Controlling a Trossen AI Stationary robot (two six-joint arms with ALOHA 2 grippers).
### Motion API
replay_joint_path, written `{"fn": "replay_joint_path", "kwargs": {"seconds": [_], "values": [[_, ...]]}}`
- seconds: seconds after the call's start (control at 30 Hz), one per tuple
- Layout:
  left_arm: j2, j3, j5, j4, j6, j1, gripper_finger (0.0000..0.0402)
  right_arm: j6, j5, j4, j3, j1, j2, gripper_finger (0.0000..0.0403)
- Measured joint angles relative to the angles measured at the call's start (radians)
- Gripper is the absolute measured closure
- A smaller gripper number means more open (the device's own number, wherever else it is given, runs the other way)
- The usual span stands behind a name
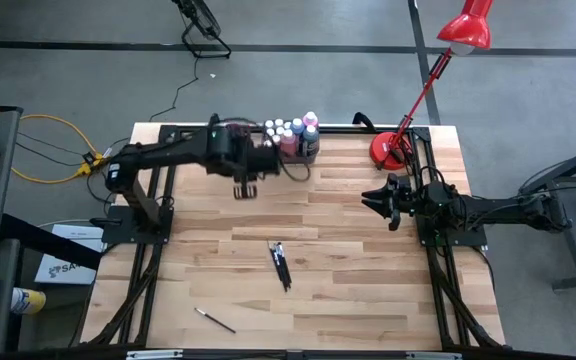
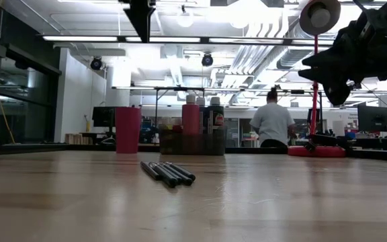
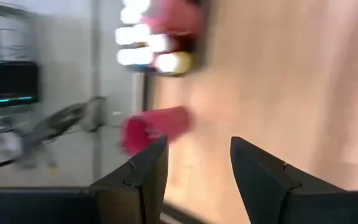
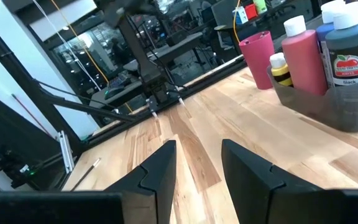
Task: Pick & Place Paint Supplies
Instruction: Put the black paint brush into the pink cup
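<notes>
Several paint bottles (image 1: pixel 293 132) with pale caps stand in a grey tray (image 4: pixel 328 106) at the table's far edge, a pink one (image 4: pixel 303 53) among them. A red cup (image 2: pixel 127 129) stands on the table beside the tray. Several dark paintbrushes (image 1: pixel 281 263) lie together mid-table, and one more (image 1: pixel 214 320) lies near the front edge. My left gripper (image 1: pixel 246 189) hangs open above the table just in front of the tray, with nothing between its fingers (image 3: pixel 148 168). My right gripper (image 1: pixel 380 200) waits open and level at the right.
A red desk lamp's base (image 1: pixel 388 150) stands at the far right corner, its arm reaching over the table's edge. Bare wood lies between the brushes and the tray. A person stands in the room behind (image 2: pixel 272 121).
</notes>
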State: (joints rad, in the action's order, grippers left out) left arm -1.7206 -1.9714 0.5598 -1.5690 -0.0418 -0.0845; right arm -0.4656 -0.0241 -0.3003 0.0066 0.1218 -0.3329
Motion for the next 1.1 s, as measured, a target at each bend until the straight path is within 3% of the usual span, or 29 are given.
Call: {"fn": "replay_joint_path", "kwargs": {"seconds": [0.13, 0.27, 0.73, 1.03, 1.1], "values": [[0.0, 0.001, -0.148, -0.001, 0.169, 0.084, 0.0234, 0.0, 0.001, 0.0, 0.0, 0.0, 0.0, 0.028], [0.001, 0.033, -0.24, -0.001, 0.443, 0.163, 0.0234, 0.0, 0.0, 0.001, 0.0, 0.0, 0.0, 0.028], [0.001, 0.241, -0.236, 0.099, 1.075, 0.568, 0.0234, 0.0, 0.001, 0.006, 0.0, 0.0, 0.0, 0.028], [0.001, 0.36, -0.238, 0.177, 1.657, 0.823, 0.0234, 0.0, 0.0, 0.006, 0.0, 0.0, 0.0, 0.028], [-0.011, 0.38, -0.256, 0.218, 1.728, 0.861, 0.0234, 0.0, 0.0, 0.006, 0.0, 0.0, 0.0, 0.028]]}}
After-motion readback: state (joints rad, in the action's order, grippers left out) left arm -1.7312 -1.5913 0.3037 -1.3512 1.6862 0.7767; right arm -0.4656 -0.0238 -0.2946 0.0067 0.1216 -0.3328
